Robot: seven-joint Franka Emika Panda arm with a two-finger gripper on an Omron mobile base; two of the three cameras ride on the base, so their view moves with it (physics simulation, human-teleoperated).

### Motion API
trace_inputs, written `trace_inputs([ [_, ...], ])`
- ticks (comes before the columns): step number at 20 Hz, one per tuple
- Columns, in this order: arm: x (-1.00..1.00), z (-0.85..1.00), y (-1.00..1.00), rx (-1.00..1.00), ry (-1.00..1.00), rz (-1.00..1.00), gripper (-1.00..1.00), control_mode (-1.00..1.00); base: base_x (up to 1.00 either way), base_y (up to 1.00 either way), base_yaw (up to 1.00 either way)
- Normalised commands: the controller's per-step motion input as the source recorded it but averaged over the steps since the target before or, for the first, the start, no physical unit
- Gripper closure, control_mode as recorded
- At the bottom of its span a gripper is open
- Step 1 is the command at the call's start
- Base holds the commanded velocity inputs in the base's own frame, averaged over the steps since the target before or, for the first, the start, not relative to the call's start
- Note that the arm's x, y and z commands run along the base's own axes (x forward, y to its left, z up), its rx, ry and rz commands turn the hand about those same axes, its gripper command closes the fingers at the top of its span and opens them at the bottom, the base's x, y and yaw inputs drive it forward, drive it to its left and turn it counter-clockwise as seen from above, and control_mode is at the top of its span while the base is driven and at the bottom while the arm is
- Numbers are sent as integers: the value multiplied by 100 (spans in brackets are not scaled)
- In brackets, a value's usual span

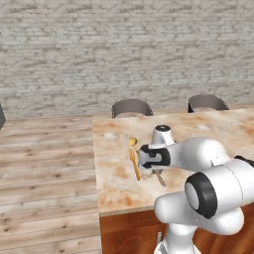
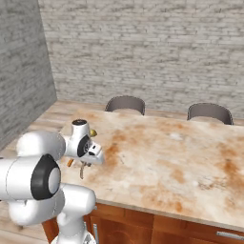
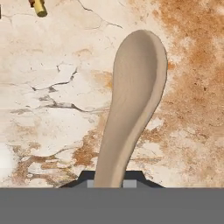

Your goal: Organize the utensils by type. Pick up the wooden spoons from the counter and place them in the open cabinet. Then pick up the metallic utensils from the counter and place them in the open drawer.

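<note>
From the left base view I see my claw down low over the marbled tan-and-rust stone desk, its tips hidden behind the white wrist, so I can't read the jaws from here. A slim orange-toned wooden utensil with a separate yellowish round-headed one beyond it lies on the desk just left of the wrist, and a pale wooden handle pokes out below the hand toward the near edge. The arm folds forward from the lower right, elbow bulging near the camera, forearm reaching left, hand pointing down.

In the right base view the claw sits near the desk's left end; a thin pale stick hangs beneath it. The arm rises from lower left, wrist turned down. Two grey round-backed chairs stand behind the far edge.

In the hand view the dark fingertips are drawn in close on the neck of a pale beige wooden spoon, pinching it; its bowl extends away over the desk. A small brass-coloured tip shows at the top left.
</note>
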Motion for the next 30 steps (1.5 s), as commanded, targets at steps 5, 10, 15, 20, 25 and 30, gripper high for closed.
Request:
trace_inputs([
  [5, -11, 100, 0, 0, -4, 21, 100, -100, 0, 0, 0],
  [10, -17, 100, -1, 0, 0, 33, 100, -100, 0, 0, 0],
  [15, -36, 93, -6, 0, 0, 43, 100, -100, 0, 0, 0],
  [20, -38, 82, -6, -1, -7, 38, 100, -100, 0, 0, 0],
  [25, -41, 58, -2, -12, -13, 36, 100, -100, 0, 0, 0],
  [30, -37, 30, 0, -15, -12, 40, 100, -100, 0, 0, 0],
])
